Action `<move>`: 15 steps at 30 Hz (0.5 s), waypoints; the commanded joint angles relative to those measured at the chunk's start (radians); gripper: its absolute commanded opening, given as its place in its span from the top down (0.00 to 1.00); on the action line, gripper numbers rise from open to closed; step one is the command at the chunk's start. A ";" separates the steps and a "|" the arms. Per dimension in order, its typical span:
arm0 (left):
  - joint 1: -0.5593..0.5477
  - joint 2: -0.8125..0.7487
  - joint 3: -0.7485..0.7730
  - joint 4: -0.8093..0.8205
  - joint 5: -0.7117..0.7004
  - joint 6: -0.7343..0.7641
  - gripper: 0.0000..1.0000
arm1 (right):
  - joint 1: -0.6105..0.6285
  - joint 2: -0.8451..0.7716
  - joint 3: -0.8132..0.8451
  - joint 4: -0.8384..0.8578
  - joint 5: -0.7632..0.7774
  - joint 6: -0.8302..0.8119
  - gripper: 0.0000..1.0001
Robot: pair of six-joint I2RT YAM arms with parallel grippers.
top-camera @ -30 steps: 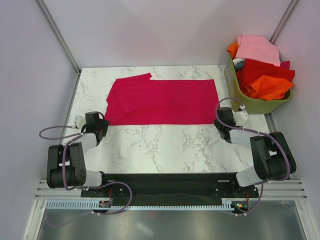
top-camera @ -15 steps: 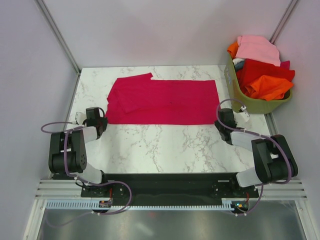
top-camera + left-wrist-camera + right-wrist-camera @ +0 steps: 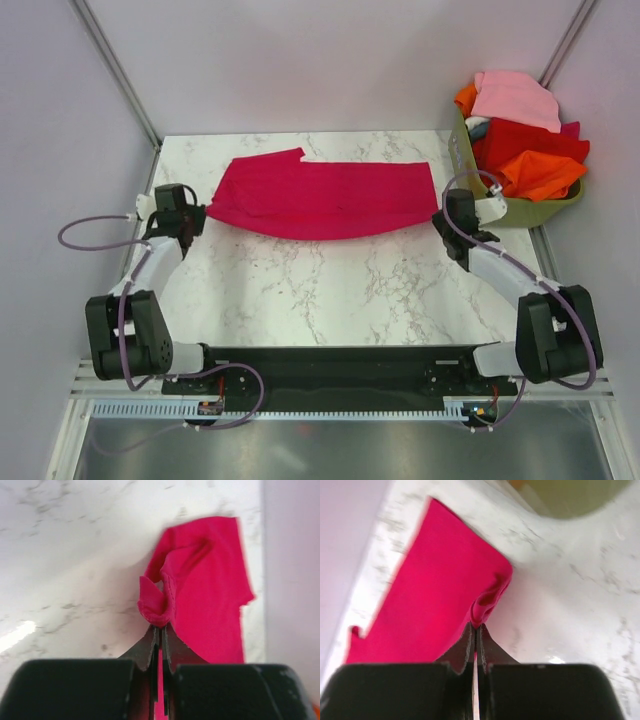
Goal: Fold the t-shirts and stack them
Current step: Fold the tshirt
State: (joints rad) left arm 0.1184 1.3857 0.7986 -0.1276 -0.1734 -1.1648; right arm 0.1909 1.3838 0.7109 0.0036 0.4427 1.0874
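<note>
A crimson t-shirt lies folded lengthwise across the far half of the marble table. My left gripper is shut on its near left corner, the pinched hem showing in the left wrist view. My right gripper is shut on its near right corner, seen bunched in the right wrist view. Both corners are lifted off the table, so the near edge sags in a curve between them. Pink, red and orange t-shirts are piled in the basket.
The olive-green basket stands at the table's far right corner, close to my right gripper. Grey walls enclose the table on the left, back and right. The arms' bases sit on the black rail at the near edge.
Both grippers have moved away from the bases and lifted the shirt's near corners. The near edge, straight and flat before, now curves and has drawn toward the far side.
</note>
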 commanded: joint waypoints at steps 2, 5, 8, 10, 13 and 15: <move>0.007 -0.143 0.128 -0.107 -0.001 0.028 0.98 | -0.024 -0.107 0.143 -0.098 0.050 0.002 1.00; 0.007 -0.221 0.110 -0.153 -0.023 0.039 0.98 | -0.028 -0.156 0.124 -0.126 0.048 0.002 1.00; 0.007 -0.276 0.019 -0.179 -0.046 0.043 0.98 | -0.028 -0.207 0.029 -0.134 0.041 0.015 1.00; 0.018 -0.326 -0.076 -0.193 -0.051 0.040 0.98 | -0.031 -0.229 -0.061 -0.132 0.015 0.037 1.00; 0.023 -0.396 -0.209 -0.210 -0.044 0.039 0.98 | -0.033 -0.270 -0.170 -0.132 -0.010 0.049 1.00; 0.024 -0.456 -0.295 -0.213 -0.038 0.039 0.98 | -0.031 -0.302 -0.218 -0.129 -0.021 0.057 1.00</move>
State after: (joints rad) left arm 0.1314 1.0008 0.5949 -0.2901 -0.1810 -1.1576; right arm 0.1654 1.1263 0.5514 -0.0982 0.4263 1.1194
